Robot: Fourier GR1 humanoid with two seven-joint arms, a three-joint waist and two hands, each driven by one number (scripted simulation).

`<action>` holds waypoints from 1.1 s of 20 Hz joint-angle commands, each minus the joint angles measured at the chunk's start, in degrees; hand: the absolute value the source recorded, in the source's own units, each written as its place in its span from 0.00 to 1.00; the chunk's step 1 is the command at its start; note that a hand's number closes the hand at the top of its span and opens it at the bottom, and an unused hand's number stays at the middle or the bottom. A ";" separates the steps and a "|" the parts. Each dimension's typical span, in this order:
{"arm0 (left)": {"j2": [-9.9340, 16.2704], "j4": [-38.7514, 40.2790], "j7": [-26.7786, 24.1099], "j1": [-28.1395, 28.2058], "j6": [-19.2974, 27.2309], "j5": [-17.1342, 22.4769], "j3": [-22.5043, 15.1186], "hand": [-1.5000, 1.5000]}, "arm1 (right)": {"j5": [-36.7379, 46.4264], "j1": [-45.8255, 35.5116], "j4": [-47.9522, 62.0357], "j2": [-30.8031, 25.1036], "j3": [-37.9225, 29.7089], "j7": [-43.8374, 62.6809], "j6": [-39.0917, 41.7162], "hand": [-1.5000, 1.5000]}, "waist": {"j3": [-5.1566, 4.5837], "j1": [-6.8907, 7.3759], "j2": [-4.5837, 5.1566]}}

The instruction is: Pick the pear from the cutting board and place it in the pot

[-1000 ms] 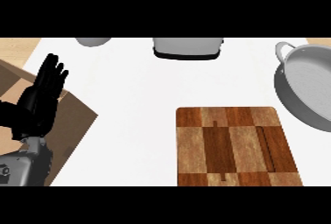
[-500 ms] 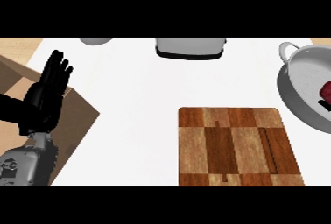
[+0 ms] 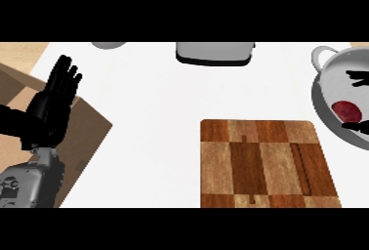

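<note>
The dark red pear [image 3: 347, 110] is inside the grey pot [image 3: 326, 93] at the right edge. Only the black fingertips of my right hand [image 3: 358, 78] show there. The fingers lie just beyond the pear's far side and the thumb [image 3: 356, 126] touches its near side, so the hand brackets the pear. The rest of that hand is cut off by the view's edge. The wooden cutting board [image 3: 263, 163] lies bare at the lower middle. My left hand [image 3: 51, 105] rests open at the far left, fingers up.
A grey appliance [image 3: 215, 52] stands at the counter's back middle, and a small grey bowl [image 3: 110, 45] at the back left. A brown cardboard box [image 3: 83, 132] lies under my left hand.
The pear and my right hand's fingertips have come in from the right edge over the pot. Earlier on neither showed. The left hand has barely moved.
</note>
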 commanded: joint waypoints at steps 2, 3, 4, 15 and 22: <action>-0.14 2.55 -1.57 1.51 -1.06 0.77 0.64 0.50 | -5.73 -4.07 4.34 -0.11 -4.85 -3.37 12.36 0.00 | -0.24 -0.52 0.20; -0.38 0.97 -1.32 2.11 -0.28 -0.11 0.08 0.50 | -7.42 -3.50 5.22 -0.25 -6.51 -4.64 13.55 0.00 | -0.14 -0.26 0.23; -0.21 -0.73 0.71 1.68 -0.09 0.82 0.59 0.50 | -8.25 -1.71 6.24 -0.81 -7.43 -5.98 13.98 0.00 | -0.09 -0.41 0.13; -0.94 0.02 0.29 0.73 0.29 -0.47 -0.52 0.50 | -14.02 -3.59 8.91 -10.30 -12.41 0.55 27.89 0.00 | 0.04 -1.02 0.63; -0.16 -0.82 1.84 0.08 0.39 0.52 0.98 0.50 | -14.90 -1.03 7.71 -13.23 -12.65 2.00 31.47 0.00 | 0.33 -0.91 0.96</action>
